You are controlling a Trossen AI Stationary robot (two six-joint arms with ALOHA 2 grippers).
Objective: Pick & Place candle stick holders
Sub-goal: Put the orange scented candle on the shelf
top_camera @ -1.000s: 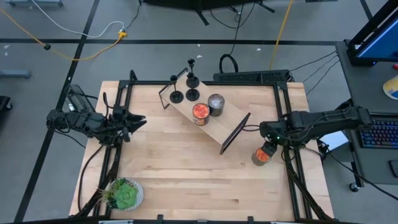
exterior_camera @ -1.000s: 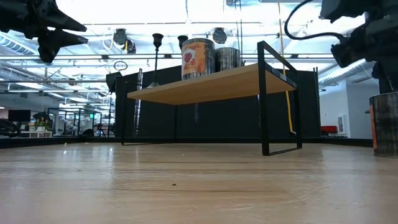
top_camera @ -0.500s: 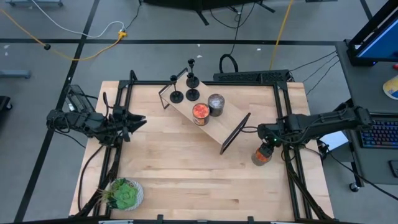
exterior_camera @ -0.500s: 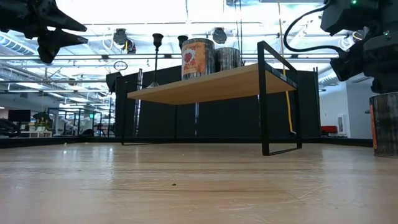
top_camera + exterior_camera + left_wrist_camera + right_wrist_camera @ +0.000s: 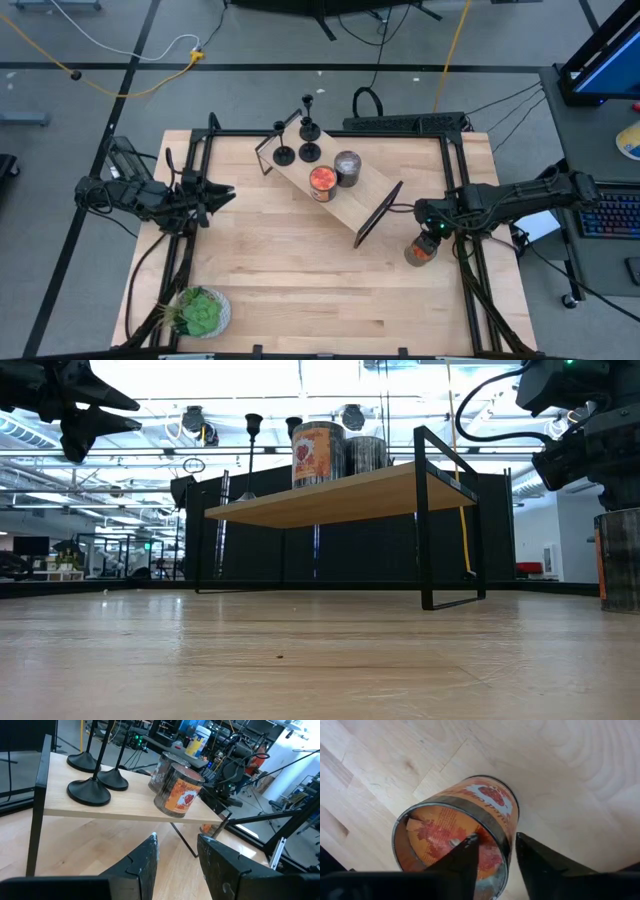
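Observation:
Three black candle stick holders [image 5: 284,155] [image 5: 310,152] [image 5: 310,130] stand on their round bases at the far end of a wooden shelf [image 5: 350,205]. They also show in the left wrist view [image 5: 89,790]. My left gripper [image 5: 225,193] hovers open at the table's left side, pointing toward the shelf. My right gripper [image 5: 432,232] is closing on the rim of an open orange-labelled can [image 5: 421,250] standing on the table at the right. In the right wrist view [image 5: 495,852] one finger stands over the can's inside and one outside its rim [image 5: 506,847].
Two cans [image 5: 322,181] [image 5: 347,165] stand on the shelf next to the holders. The shelf has black metal end frames [image 5: 378,213]. A leafy green plant [image 5: 200,312] sits at the table's near left corner. Black rails [image 5: 465,190] run along both table sides.
My right gripper has tipped and come down a little over the can on the table. The can has stayed in place.

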